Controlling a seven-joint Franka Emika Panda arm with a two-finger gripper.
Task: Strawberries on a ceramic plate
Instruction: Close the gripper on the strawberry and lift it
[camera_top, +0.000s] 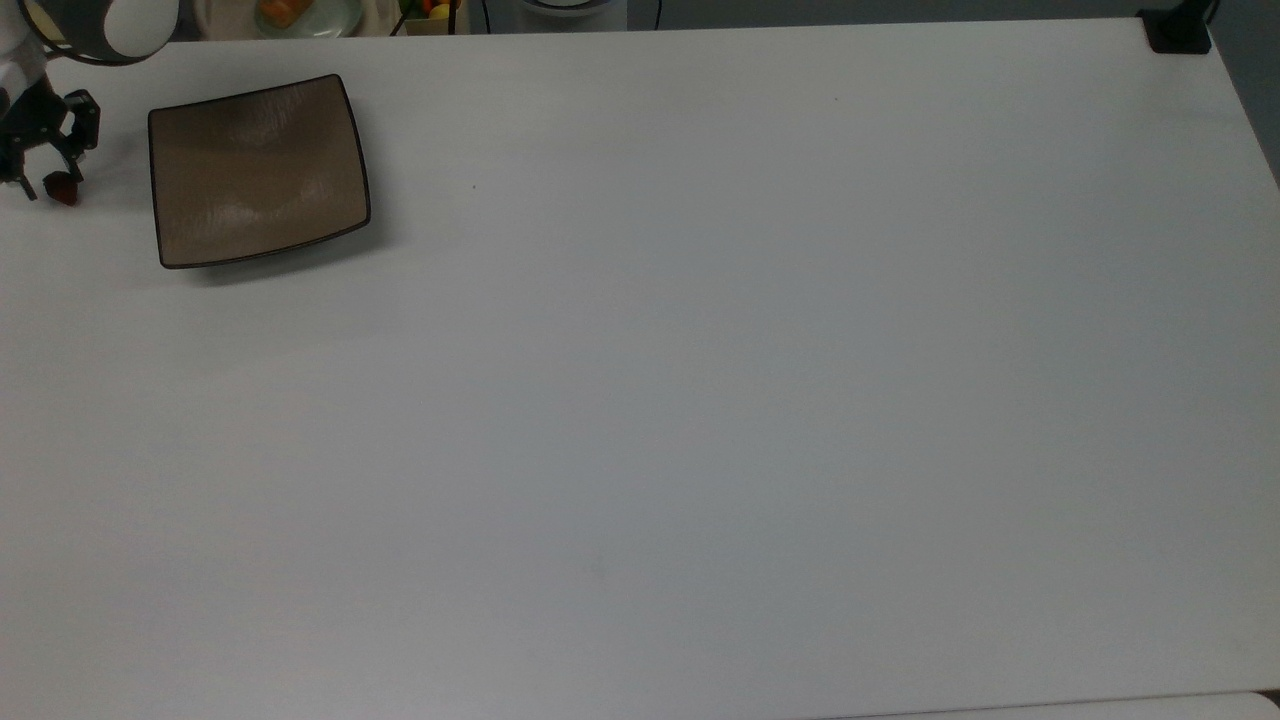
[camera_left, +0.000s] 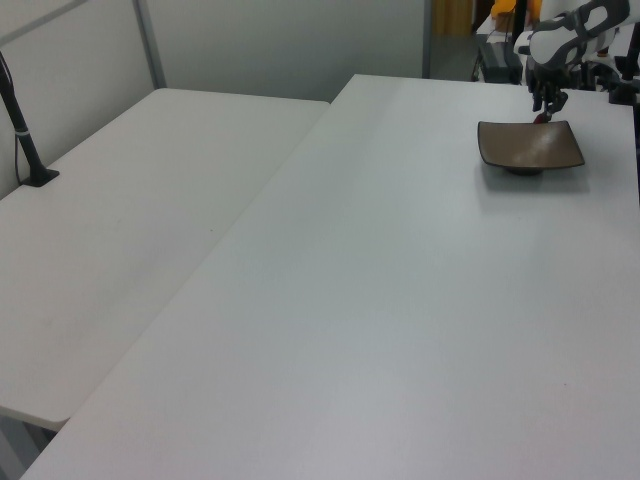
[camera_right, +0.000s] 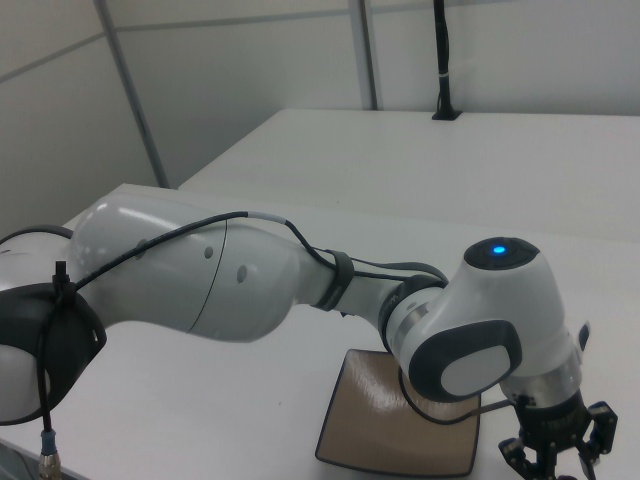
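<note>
Just one small dark red strawberry (camera_top: 62, 189) on the white table (camera_top: 700, 400), at 9 o'clock from one square tan-brown ceramic plate (camera_top: 258, 170). Black two-finger gripper (camera_top: 50, 187) spread open around it. No readable writing.

- No text, label, brand, number or sign can be read in any of the three views.
- No marking is seen on the white table (camera_top: 700, 400) or the ceramic plate (camera_top: 258, 170).
</note>
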